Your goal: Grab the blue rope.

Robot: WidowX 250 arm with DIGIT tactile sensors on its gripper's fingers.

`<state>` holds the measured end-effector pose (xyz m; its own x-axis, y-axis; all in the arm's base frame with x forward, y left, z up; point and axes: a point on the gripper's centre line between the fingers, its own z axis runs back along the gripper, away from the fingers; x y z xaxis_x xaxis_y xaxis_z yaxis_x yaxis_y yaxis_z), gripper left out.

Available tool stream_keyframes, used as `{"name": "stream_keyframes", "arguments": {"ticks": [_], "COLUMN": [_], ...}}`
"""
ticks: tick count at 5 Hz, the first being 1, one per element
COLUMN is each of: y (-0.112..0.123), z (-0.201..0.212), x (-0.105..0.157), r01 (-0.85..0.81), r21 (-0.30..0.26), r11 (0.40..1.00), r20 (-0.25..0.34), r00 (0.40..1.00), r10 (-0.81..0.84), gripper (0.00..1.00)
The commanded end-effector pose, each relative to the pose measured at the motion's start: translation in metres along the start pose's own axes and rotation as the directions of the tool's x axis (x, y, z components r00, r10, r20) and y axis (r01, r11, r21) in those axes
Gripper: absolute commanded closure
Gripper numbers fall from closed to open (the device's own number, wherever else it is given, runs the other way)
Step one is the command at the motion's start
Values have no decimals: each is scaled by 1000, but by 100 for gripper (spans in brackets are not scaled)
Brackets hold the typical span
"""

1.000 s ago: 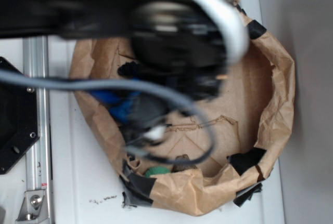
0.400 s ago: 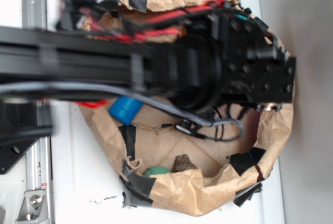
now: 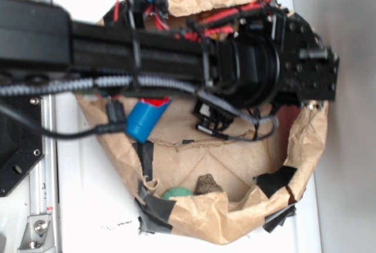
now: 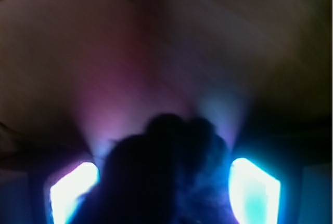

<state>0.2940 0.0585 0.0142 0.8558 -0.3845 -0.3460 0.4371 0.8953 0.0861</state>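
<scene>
Blue rope appears to be the dark, fuzzy mass (image 4: 166, 177) filling the bottom of our wrist view, sitting between two glowing fingers (image 4: 255, 190); the frame is badly blurred, so we read it as rope by its soft, lumpy outline only. From the exterior view we cannot find the rope at all: the black arm (image 3: 176, 53) stretches across the brown paper bin (image 3: 235, 218) and hides whatever lies beneath it. The gripper (image 4: 166, 187) seems to straddle the dark mass, but we cannot tell whether its jaws are closed on it or merely standing either side.

Elsewhere in the bin we see the bright blue cylinder (image 3: 144, 118) under the arm, a teal ball (image 3: 176, 194) and a small brown lump (image 3: 205, 184) near the lower wall.

We judge the chief risks as these. A soft twisted rope gives under pressure, so a loose pinch could catch only a few fibres and let the loop slide out on the lift. The wrist sits near the crumpled paper wall at the bin's right side; a careless move could snag or drag the paper. Trailing cables (image 3: 235, 130) hang low beside the wrist and might catch too.
</scene>
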Motion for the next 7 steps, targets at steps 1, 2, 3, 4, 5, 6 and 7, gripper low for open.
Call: {"name": "stream_keyframes", "arguments": {"ticks": [1,2,3,4,5,6,7], "y": [16,14,19,26,28,6,-12], "z": [-10,-7,4,28,71,111,116], "x": [-17,-18,-24,-32,-37,-32,-24], "r01": [-129,-171,-212,-269,-333,-313,-292], "r21": [66,111,124,119,38,-47,-103], "r11": [989,979,969,956,942,949,951], "r20": [41,56,88,152,286,364,321], "r00": [991,985,975,956,907,879,895], "r10": [127,166,202,250,309,308,310], "gripper": [100,100,100,100,100,100,100]}}
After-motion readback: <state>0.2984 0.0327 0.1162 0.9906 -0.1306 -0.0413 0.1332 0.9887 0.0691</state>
